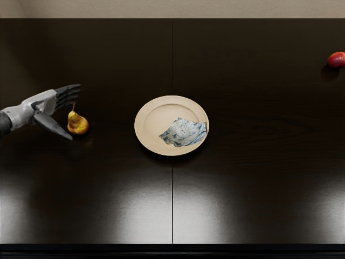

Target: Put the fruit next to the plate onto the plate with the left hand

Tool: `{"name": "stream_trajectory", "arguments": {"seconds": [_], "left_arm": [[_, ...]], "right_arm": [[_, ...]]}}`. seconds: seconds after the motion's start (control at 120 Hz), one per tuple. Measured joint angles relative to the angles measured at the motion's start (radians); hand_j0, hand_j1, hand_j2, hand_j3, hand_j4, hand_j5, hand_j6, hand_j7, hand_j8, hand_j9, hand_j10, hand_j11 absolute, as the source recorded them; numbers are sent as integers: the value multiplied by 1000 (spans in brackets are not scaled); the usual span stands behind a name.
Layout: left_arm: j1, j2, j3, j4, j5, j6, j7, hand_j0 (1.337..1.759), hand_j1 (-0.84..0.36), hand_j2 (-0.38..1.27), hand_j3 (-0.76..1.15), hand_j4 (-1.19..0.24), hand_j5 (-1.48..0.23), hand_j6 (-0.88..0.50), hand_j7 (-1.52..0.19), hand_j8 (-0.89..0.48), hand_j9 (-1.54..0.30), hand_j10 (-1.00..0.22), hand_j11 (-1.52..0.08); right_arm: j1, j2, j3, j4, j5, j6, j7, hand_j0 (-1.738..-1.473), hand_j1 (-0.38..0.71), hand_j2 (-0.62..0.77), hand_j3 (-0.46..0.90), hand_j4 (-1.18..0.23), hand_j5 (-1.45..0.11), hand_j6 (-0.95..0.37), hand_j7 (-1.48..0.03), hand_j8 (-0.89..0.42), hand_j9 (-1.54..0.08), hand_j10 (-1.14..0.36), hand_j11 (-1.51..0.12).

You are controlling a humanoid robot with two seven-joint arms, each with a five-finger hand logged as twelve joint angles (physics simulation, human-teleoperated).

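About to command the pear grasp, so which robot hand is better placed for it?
Left. The left robot hand is open just beside the pear, on the side away from the plate. The right arm is not in view.

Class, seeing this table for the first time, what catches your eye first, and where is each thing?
The pale plate stands out mid-table, with a crumpled blue-white item lying on its right side. At the left, the left hand hovers, fingers open, beside a yellow pear. A red fruit sits far right.
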Motion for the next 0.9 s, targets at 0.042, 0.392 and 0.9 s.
{"name": "stream_trajectory", "arguments": {"seconds": [0.042,0.392,0.9], "left_arm": [[0,-8,8,1,0,4,-4,1658,328,7,0,-23,-26,-23,-26,-23,-26,-22,-25],[0,-23,57,-1,1,63,-63,1658,284,15,0,-59,-74,-60,-73,-60,-73,-58,-73],[21,-24,75,-8,0,94,-98,1658,202,29,0,-129,-163,-129,-163,-129,-162,-127,-162]], "right_arm": [[0,0,0,0,0,0,0,-1658,-349,0,0,0,0,0,0,0,0,0,0],[0,0,0,0,0,0,0,-1658,-349,0,0,0,0,0,0,0,0,0,0],[0,0,0,-1,0,0,0,-1658,-349,0,0,0,0,0,0,0,0,0,0]]}}
